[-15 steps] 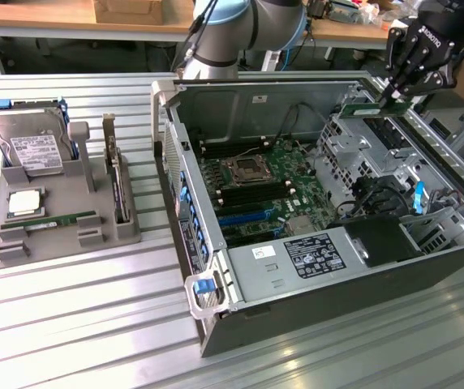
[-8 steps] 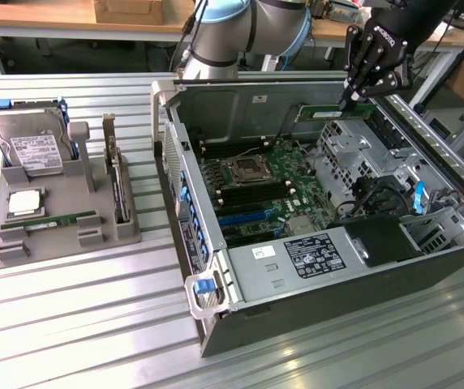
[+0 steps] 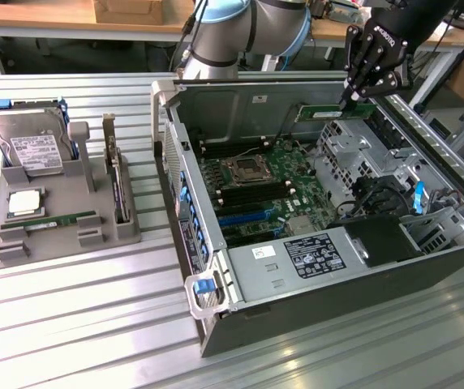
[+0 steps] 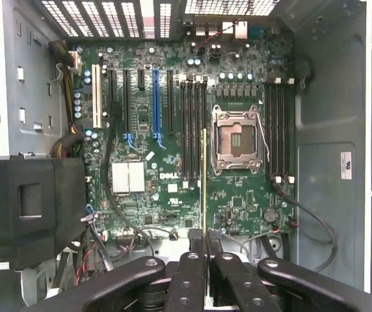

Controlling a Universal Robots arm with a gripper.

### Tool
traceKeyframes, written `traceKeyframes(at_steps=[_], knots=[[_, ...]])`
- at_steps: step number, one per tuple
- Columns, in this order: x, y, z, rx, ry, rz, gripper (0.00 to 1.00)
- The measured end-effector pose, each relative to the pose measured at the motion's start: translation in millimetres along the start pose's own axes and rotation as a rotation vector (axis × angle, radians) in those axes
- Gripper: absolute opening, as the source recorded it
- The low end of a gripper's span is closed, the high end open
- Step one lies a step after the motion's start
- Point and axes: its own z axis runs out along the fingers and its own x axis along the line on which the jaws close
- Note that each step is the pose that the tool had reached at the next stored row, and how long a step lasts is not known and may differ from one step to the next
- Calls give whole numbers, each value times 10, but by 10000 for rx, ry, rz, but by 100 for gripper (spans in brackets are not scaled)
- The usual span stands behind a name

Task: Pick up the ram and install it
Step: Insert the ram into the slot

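Ribbed metal bench (image 3: 70, 332), with an open computer case (image 3: 240, 101) lying on its side toward the exterior view's right and a grey tray (image 3: 53, 239) toward its left. Kept in the tray: a hard drive (image 3: 33, 146), a square chip (image 3: 25, 203), a spare green stick (image 3: 60, 220) lying flat, and an upright dark card (image 3: 117, 182). Hovered above the case's far side as a black gripper (image 3: 352, 99), fingers pinched near the middle of the ram (image 3: 333, 111). Carried the ram level, raised clear of the motherboard (image 3: 256, 182), not yet in a slot. Showed edge-on from the wrist, running out from the fingers over the motherboard, between the CPU socket (image 4: 236, 140) and a bank of black slots (image 4: 192, 130).
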Motion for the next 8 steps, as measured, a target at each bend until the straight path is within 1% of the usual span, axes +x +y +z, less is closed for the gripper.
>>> traceKeyframes(at_steps=[8], knots=[[3,10,37,0,0,-1,12]])
